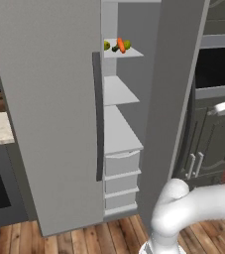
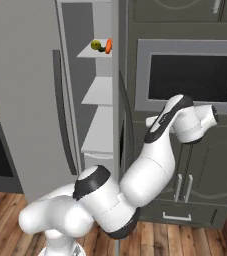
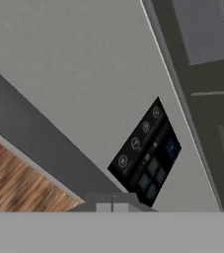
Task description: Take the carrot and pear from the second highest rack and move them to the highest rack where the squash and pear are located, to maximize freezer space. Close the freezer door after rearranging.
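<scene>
I have the gripper (image 3: pixel 112 205) pinched fully shut with nothing in it, and it sits a gap away from the outer face of the freezer door (image 3: pixel 84 74), just below the black keypad panel (image 3: pixel 145 158) in the hand view. In the left base view the hand pokes in at the right edge, on the far side of that open door (image 1: pixel 171 99), so the door stands between my hand and the freezer (image 1: pixel 44 109) interior. That is the relation the next move turns on, as I judge it: the door's flat face lies directly ahead of the closed fingers, its long axis runs upright, and it needs pushing leftward toward the opening to swing shut. The produce looks already gathered: the carrot (image 1: pixel 121 44) lies on the highest rack (image 1: pixel 129 52) beside a yellow-green pear (image 1: pixel 127 44), with another pear (image 1: pixel 106 45) at the left end and the dark squash (image 1: pixel 115 48) tucked between them. The rack below it (image 1: pixel 118 92) shows bare. From the right base view the carrot (image 2: pixel 108 46) sits at the shelf's right end, close to the door edge. So I read the rearranging as done and only the door-closing as left.
</scene>
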